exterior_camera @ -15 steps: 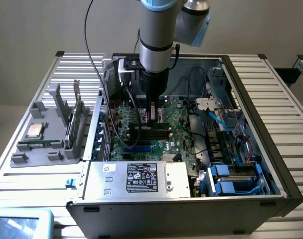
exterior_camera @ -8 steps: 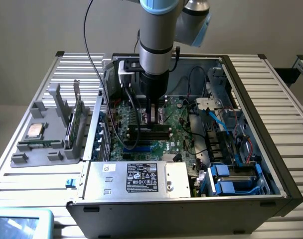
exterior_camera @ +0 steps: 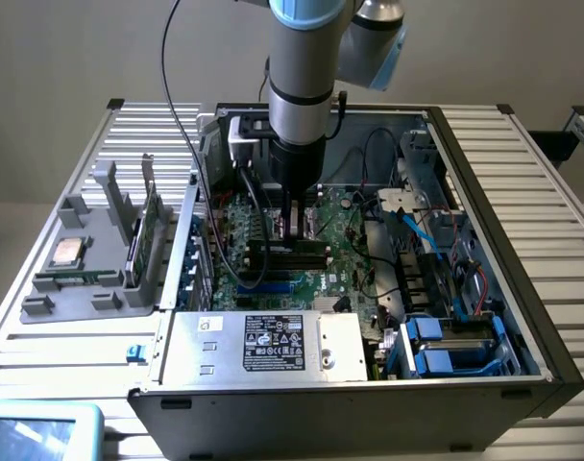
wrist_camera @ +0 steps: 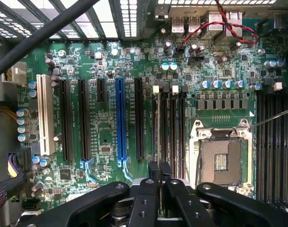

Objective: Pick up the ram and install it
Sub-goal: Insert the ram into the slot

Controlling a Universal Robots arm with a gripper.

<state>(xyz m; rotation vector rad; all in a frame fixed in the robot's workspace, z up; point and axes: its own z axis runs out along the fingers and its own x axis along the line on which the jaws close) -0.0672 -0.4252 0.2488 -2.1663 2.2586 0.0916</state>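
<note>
Wrist view: gripper (wrist_camera: 159,171) clenched shut over the motherboard (wrist_camera: 106,142); tips seemingly touching the ram (exterior_camera: 287,252).

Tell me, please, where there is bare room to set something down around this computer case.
Bare slatted tabletop lies on the exterior view's right of the computer case and in front of the grey holder. Inside the case it is crowded: cables, the arm over the motherboard.

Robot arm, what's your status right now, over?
Gripper low over the black slots, jaws shut. Cannot tell if the ram is held. Black cable nearby, not across the slots.
</note>
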